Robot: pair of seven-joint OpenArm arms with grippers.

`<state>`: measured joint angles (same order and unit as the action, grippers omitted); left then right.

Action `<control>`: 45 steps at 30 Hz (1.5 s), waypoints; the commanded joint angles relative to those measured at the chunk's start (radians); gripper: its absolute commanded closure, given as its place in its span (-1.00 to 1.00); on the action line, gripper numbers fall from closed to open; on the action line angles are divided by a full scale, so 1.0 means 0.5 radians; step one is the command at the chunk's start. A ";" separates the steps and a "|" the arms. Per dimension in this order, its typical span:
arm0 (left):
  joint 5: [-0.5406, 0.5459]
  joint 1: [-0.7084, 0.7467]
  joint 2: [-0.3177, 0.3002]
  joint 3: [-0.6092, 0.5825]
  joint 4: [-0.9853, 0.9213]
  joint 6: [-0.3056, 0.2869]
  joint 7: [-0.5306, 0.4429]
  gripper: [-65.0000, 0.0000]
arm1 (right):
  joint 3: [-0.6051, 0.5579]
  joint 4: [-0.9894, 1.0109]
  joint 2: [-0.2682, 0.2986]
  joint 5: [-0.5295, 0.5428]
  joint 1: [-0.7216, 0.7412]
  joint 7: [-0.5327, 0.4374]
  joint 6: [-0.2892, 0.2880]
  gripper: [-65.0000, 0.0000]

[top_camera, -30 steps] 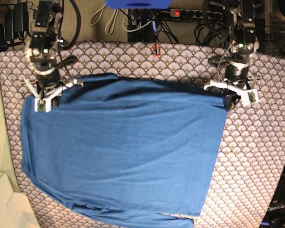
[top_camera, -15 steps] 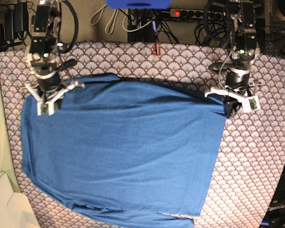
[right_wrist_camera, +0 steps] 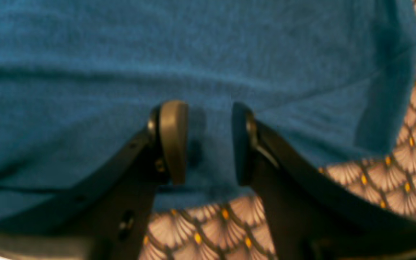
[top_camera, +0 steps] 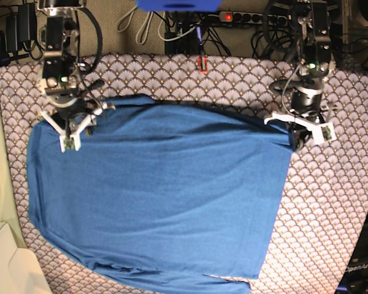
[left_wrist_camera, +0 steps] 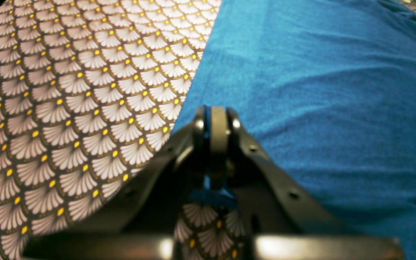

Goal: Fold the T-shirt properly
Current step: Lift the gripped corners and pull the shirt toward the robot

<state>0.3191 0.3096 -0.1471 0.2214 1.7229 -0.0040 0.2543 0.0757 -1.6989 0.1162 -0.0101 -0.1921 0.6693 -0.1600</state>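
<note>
Right gripper (top_camera: 70, 125): sitting at about 10 o'clock in the base view, over the shirt's far left corner. In the right wrist view its jaws are standing apart, with blue cloth showing in the gap and lying flat under them; nothing is being pinched. A second ago these jaws were clamped on that corner, so the hold has been let go, and the arm has shifted slightly rightward onto the cloth.

T-shirt (top_camera: 159, 196): lying spread across the middle of the patterned cloth (top_camera: 331, 202), reaching from 9 o'clock to 3 o'clock and down to 6 o'clock. Its left corner is now resting flatter than a second ago; the rest of the outline is looking unchanged, with a dark fold running along the far edge.

Left gripper (top_camera: 294, 131): sitting at about 2 o'clock, at the shirt's far right corner. In the left wrist view its pads (left_wrist_camera: 218, 133) are pressing together with a thin strip of blue cloth between them, so it is gripping the shirt's edge. Compared with a second ago it is staying closed, and the arm has moved only a little.
</note>
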 commanded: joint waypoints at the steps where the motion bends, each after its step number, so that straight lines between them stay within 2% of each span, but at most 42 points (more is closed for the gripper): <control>1: -0.001 -0.007 -0.011 0.010 0.033 -0.009 -0.056 0.98 | -0.033 -0.044 0.006 0.009 0.008 -0.048 0.006 0.32; 18: -0.001 -0.007 -0.002 0.007 0.033 -0.009 -0.056 0.98 | -0.125 0.137 0.006 0.009 0.036 -0.060 0.006 0.34; 20: -0.001 -0.007 -0.002 0.007 0.033 -0.009 -0.056 0.98 | -0.125 0.134 0.006 0.009 0.039 -0.060 0.006 0.50; 23: -0.001 -0.007 0.001 0.007 0.033 -0.009 -0.056 0.98 | -0.125 0.134 0.006 0.009 0.042 -0.060 0.006 0.97; 24: -0.001 -0.007 0.001 0.007 0.033 -0.009 -0.056 0.98 | -0.125 0.134 0.006 0.009 0.042 -0.060 0.006 1.00; 30: -0.001 -0.007 0.001 0.007 0.042 -0.006 -0.056 0.98 | -0.113 0.116 0.009 0.009 0.045 -0.064 0.006 1.00; 37: 0.002 -0.007 0.001 0.007 0.054 -0.003 -0.056 0.98 | -0.122 -0.074 0.064 0.009 0.073 -0.051 0.006 1.00; 45: 0.002 -0.028 -0.005 0.007 0.033 -0.003 -0.056 0.98 | -0.122 -0.059 0.091 0.009 0.137 -0.045 0.006 1.00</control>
<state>0.3195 0.3027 -0.1410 0.2207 1.7237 -0.0040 0.2543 0.0109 -1.7138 0.1543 -0.0036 -0.1341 0.6674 -0.1604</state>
